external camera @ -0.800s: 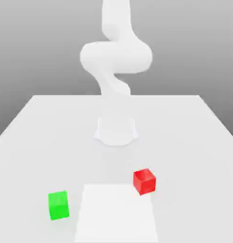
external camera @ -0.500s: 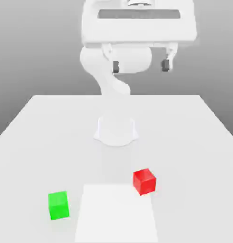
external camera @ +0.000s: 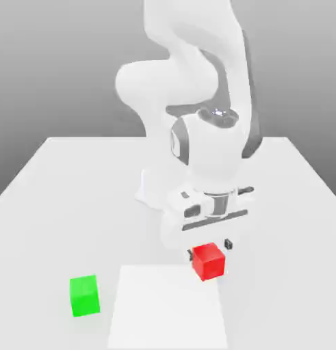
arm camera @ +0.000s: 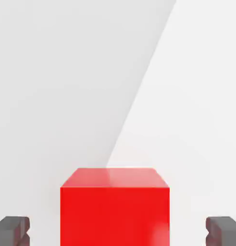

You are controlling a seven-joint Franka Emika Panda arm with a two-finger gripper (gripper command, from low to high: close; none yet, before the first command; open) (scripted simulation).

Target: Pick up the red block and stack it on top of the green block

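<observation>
The red block (external camera: 209, 261) rests on the white table, right of centre in the exterior view. My gripper (external camera: 208, 250) hangs low just behind and above it, open, with one dark fingertip on each side of the cube's top. In the hand view the red block (arm camera: 115, 206) sits between the two dark fingertips (arm camera: 12, 230), with a clear gap on both sides and no contact. The green block (external camera: 84, 295) stands alone on the table toward the exterior view's left, well apart from the arm.
A brighter white rectangular patch (external camera: 167, 307) lies on the tabletop (external camera: 54, 198) between the two blocks, near the front edge. The arm's round base (external camera: 151, 191) stands at the table's middle, behind the gripper.
The arm has swung down from high above the table to just over the red block, the open fingers now straddling it. Neither block has moved.
</observation>
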